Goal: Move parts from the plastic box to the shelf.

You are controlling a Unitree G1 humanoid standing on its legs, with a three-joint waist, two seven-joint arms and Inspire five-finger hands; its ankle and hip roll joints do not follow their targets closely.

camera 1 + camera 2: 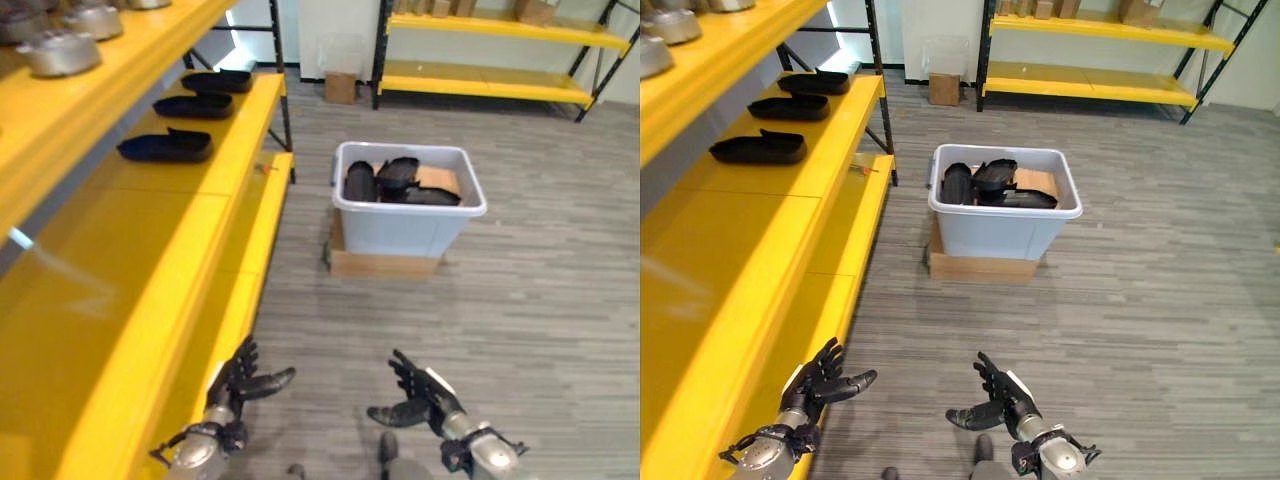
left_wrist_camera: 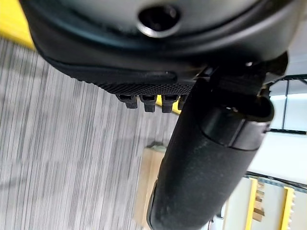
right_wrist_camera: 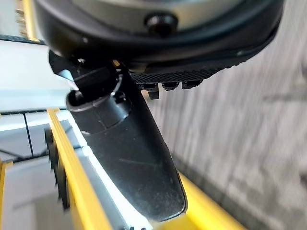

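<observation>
My left hand (image 1: 243, 385) and right hand (image 1: 418, 398) hang spread, holding nothing; at 12 o'clock the plastic box (image 1: 405, 222) half-hides dark parts (image 1: 398, 180).

A: Left hand (image 1: 238, 385) state?
B: Low in the head views, forearm coming in from the lower left. Fingers straight and fanned, thumb out to the side; it holds nothing.
A: Right hand (image 1: 422, 398)?
B: Same height, well apart from the left, palm turned inward. Fingers spread and relaxed, thumb out toward the other hand (its wrist view agrees: thumb extended, fingertips uncurled). Nothing held.
</observation>
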